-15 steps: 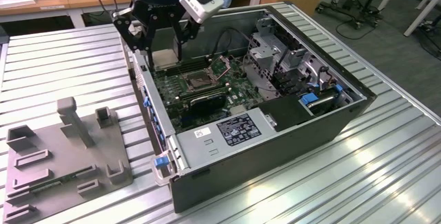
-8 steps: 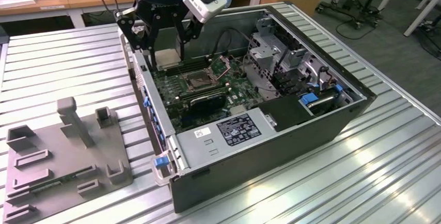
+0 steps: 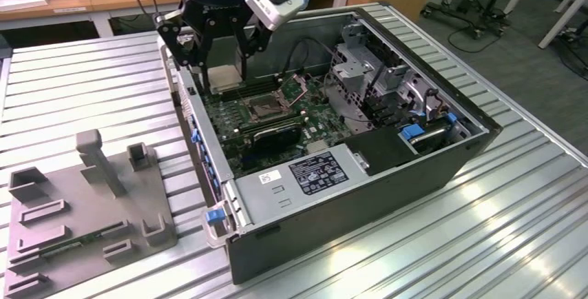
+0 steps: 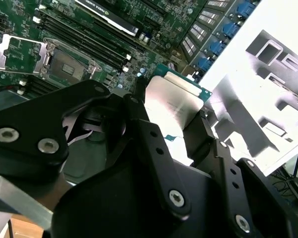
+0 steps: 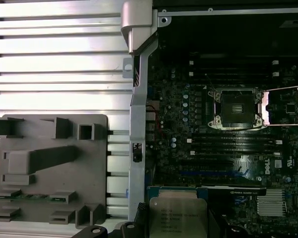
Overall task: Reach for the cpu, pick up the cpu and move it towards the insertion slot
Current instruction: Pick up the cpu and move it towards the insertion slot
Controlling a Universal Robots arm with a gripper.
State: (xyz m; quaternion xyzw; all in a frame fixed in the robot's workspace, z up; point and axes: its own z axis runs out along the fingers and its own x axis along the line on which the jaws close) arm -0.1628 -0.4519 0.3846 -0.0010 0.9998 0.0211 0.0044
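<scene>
My gripper is shut on the cpu, a thin square chip with a silvery top face, and holds it over the open computer case near the wall at the exterior view's left. Both wrist views show the cpu clamped between the black fingers. The insertion slot is a dark square socket with a silver frame on the green board, apart from the cpu and toward the case's middle. Seen from the wrist, the insertion slot has its metal cover plate swung open beside it.
The computer case lies open on a slatted metal table. A grey tray with recesses and a green circuit strip sits at the exterior view's left. Black memory slots, a graphics card and a drive cage surround the socket.
</scene>
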